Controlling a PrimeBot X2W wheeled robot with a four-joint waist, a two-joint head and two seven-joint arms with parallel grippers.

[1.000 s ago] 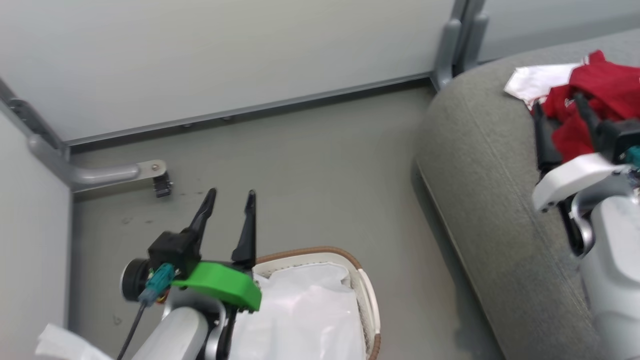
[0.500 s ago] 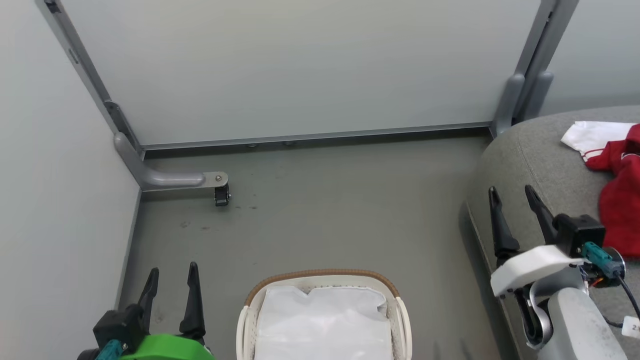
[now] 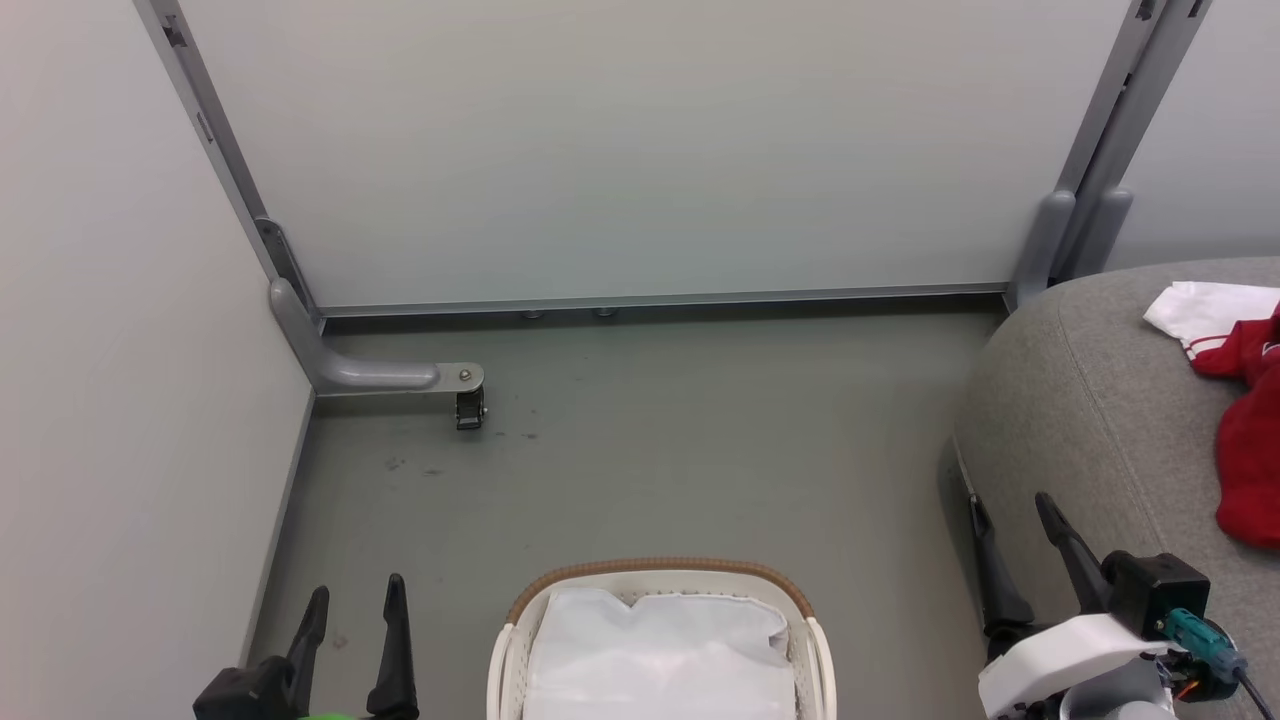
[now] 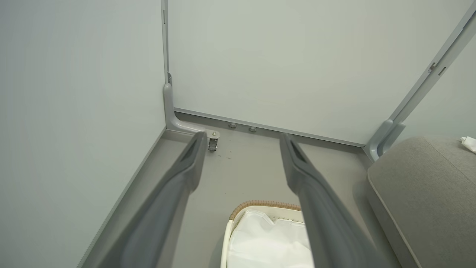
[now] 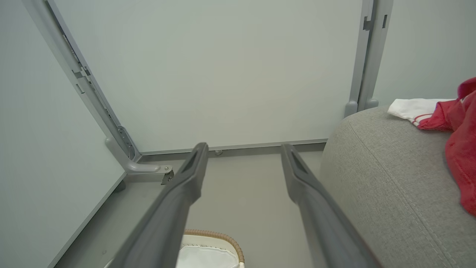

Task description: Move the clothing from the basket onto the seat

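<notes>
The red clothing (image 3: 1250, 470) lies in a heap on the grey seat (image 3: 1080, 400) at the right edge, with a white, red-striped piece (image 3: 1200, 308) beside it. The white basket (image 3: 655, 568) stands on the floor at bottom centre, and in it I see a white liner (image 3: 660, 660). My left gripper (image 3: 358, 590) is open and empty left of the basket. My right gripper (image 3: 1010, 505) is open and empty at the seat's front corner, well apart from the clothing. The right wrist view shows the clothing (image 5: 459, 145) on the seat (image 5: 383, 175) to the right of its fingers.
Pale partition walls close off the back and left. A grey metal foot with a small caster (image 3: 468, 408) juts onto the grey floor (image 3: 650, 450) at the back left. A grey post (image 3: 1085, 215) stands behind the seat's corner.
The head camera has swung, so the whole picture shifted. My right gripper, earlier over the red clothing on the seat, has drawn back off it. Both grippers sit lower in the view, still open.
</notes>
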